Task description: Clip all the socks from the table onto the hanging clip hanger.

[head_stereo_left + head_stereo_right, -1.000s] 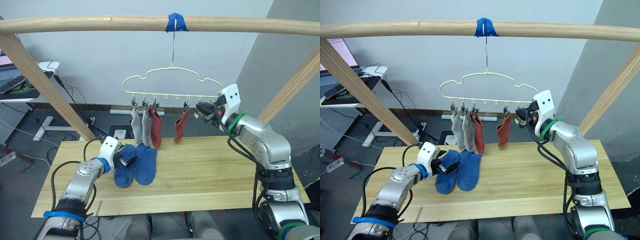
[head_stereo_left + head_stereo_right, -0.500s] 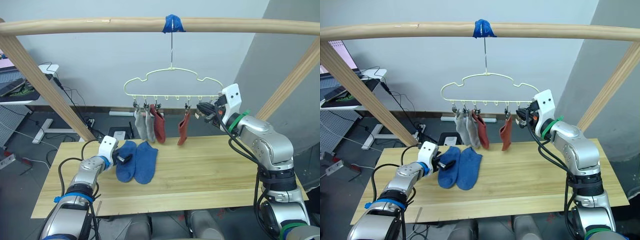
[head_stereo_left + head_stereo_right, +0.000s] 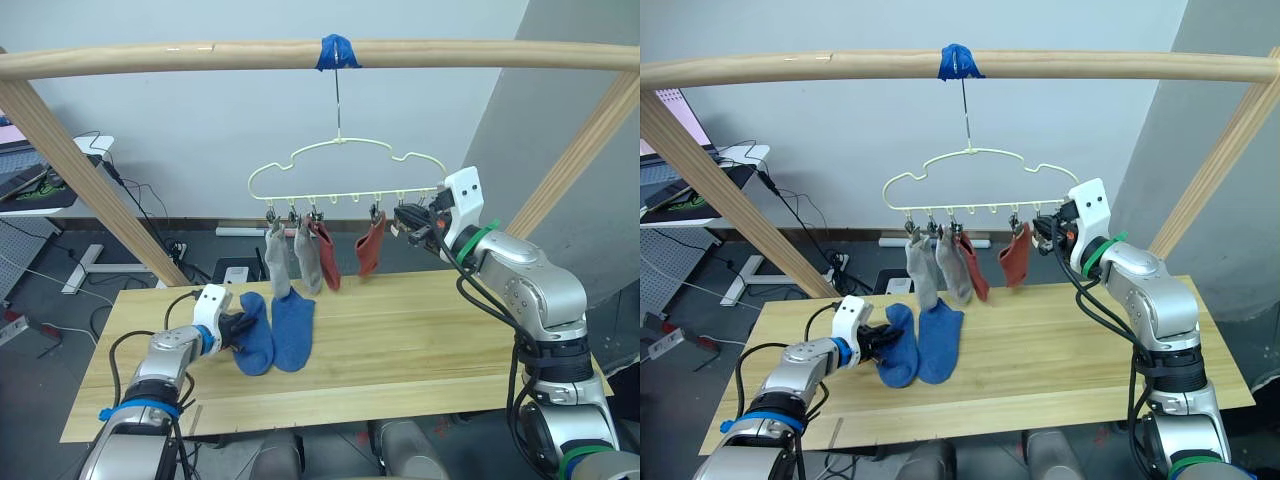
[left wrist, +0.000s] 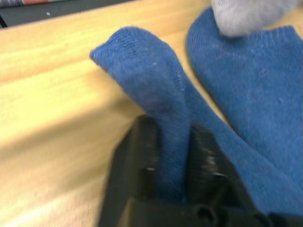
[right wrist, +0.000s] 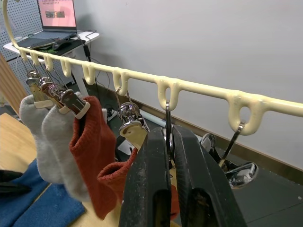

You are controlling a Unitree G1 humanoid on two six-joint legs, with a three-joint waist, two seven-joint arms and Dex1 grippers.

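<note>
On the light wooden bench (image 3: 420, 340), at 9 o'clock, a blue ankle sock (image 4: 156, 90) is pinched by the left gripper (image 4: 173, 163); if held thinly, it may slip. The right gripper (image 5: 171, 189) is clenched on a metal clip (image 5: 167, 124) of the pale yellow-green wire hanger (image 3: 340, 165).

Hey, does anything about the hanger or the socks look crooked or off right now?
The clip hanger hangs slightly tilted, its loaded side lower: two grey socks and a red one crowd together there, another red sock hangs apart. Nothing looks damaged.
</note>
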